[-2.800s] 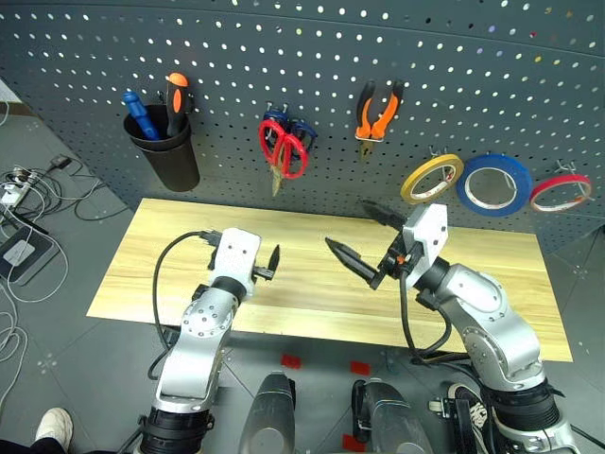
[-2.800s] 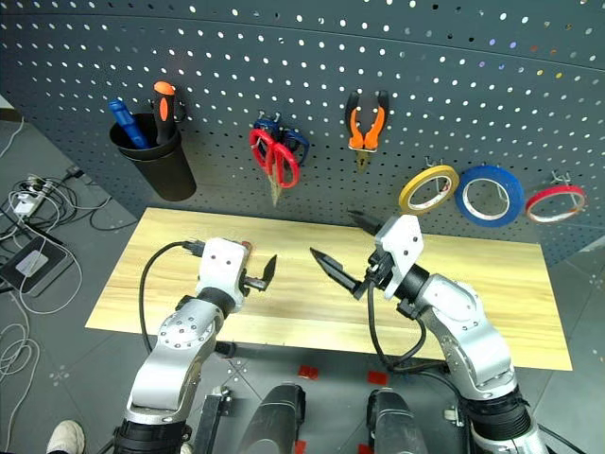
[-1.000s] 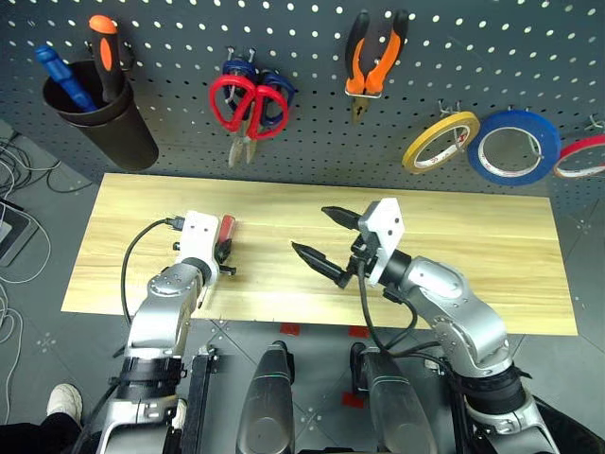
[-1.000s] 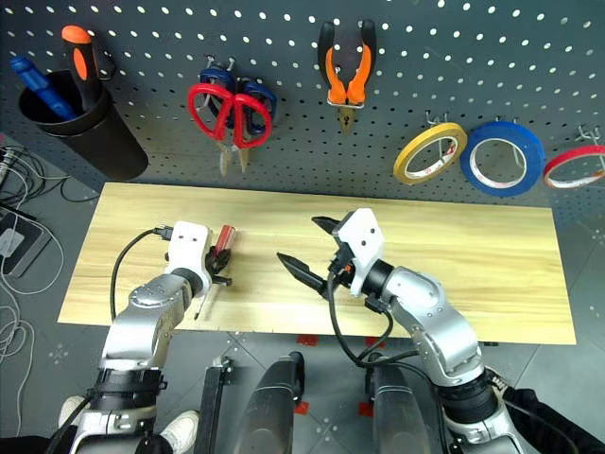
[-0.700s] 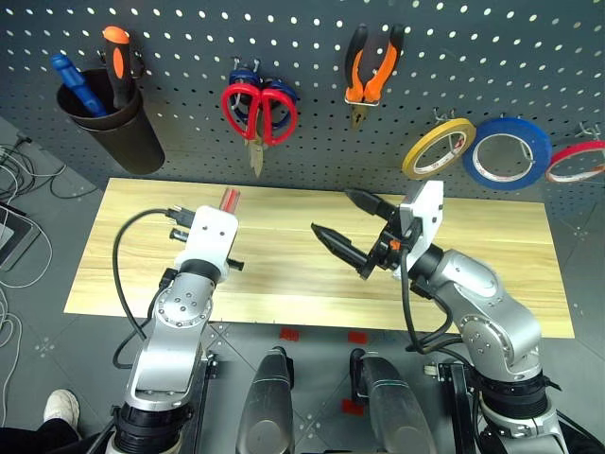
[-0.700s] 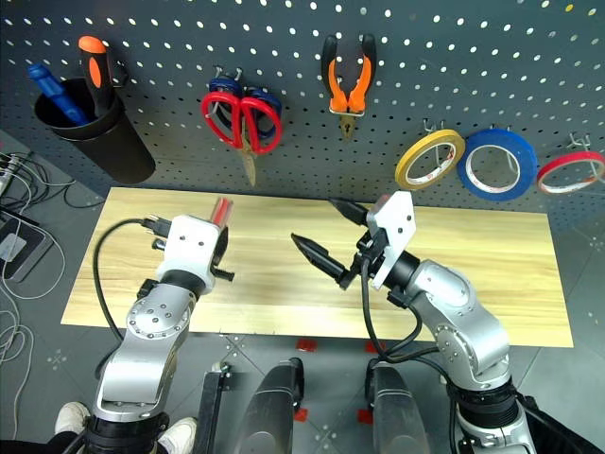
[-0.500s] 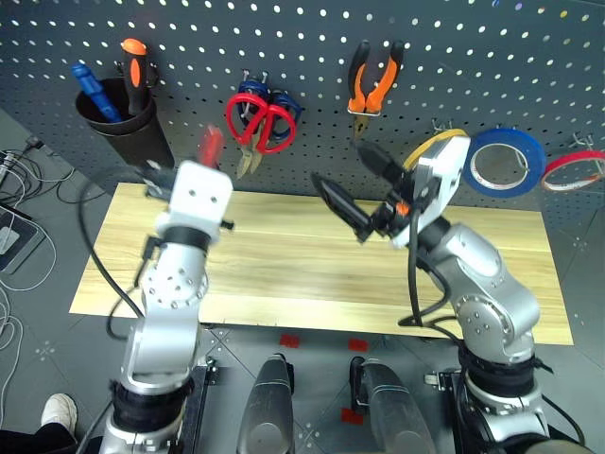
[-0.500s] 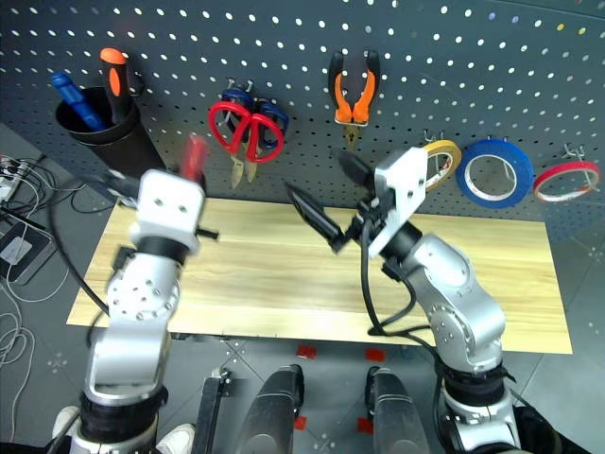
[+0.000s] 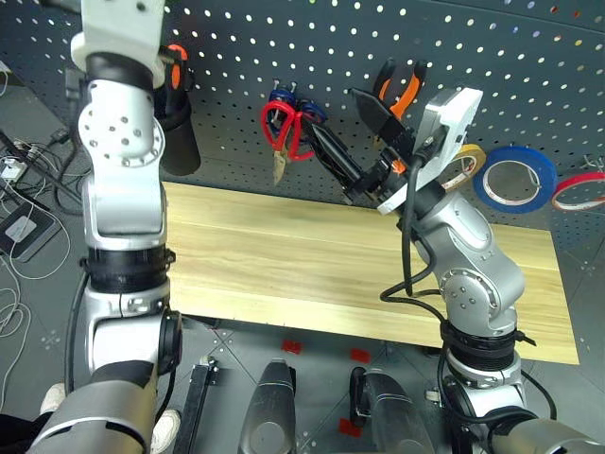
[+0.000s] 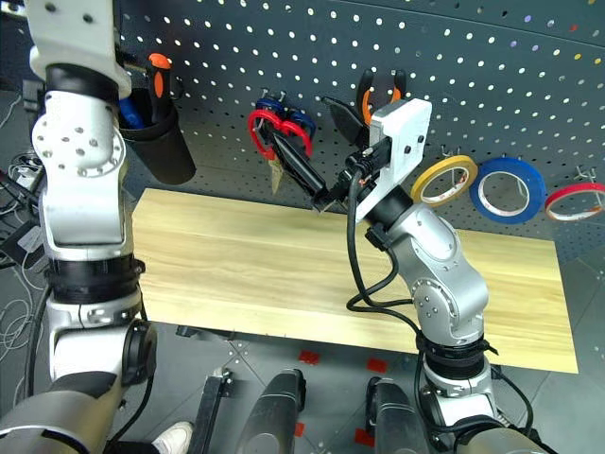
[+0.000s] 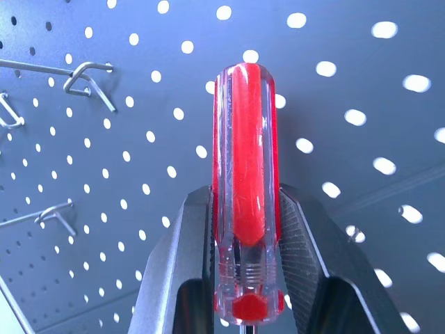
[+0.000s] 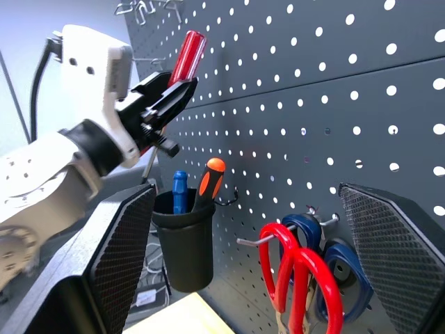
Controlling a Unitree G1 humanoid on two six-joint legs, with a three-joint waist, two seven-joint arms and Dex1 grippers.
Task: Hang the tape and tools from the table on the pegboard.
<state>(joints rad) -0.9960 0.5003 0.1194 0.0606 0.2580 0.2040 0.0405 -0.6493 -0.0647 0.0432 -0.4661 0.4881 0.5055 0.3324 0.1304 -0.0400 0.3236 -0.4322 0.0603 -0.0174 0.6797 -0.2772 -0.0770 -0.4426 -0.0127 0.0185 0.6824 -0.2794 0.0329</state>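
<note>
Red and clear plastic fills my left gripper (image 11: 245,229): its two fingers are clamped on the handle of the slim red screwdriver (image 11: 243,174), which I hold up close to the pegboard (image 9: 529,57), high above the left end of the tabletop (image 9: 284,265). From my right wrist I see that same screwdriver (image 12: 188,56) sticking up out of the left gripper (image 12: 170,90), with bare metal hooks (image 11: 87,73) on the board near it.

My right gripper (image 9: 364,142) is spread wide with nothing in it, raised in front of the board above the far edge of the tabletop. Its two black fingers stand in the way of the orange-and-black pliers (image 9: 397,85) and reach close to the scissors.

On the board I count two pairs of scissors on one hook, the red scissors (image 9: 284,132) in front and the blue scissors (image 9: 307,109) behind them. One black cup (image 10: 161,142) hangs toward the left end, holding two more screwdrivers, a blue one (image 12: 179,191) and an orange-and-black one (image 12: 211,181); my left arm partly covers the cup in the head views. Toward the right end hang three rolls in a row: the yellow tape (image 10: 442,182), a blue roll (image 10: 509,189) and a thin red roll (image 10: 579,200) cut by the picture's edge.

Pale wood grain shows bare on the tabletop.
</note>
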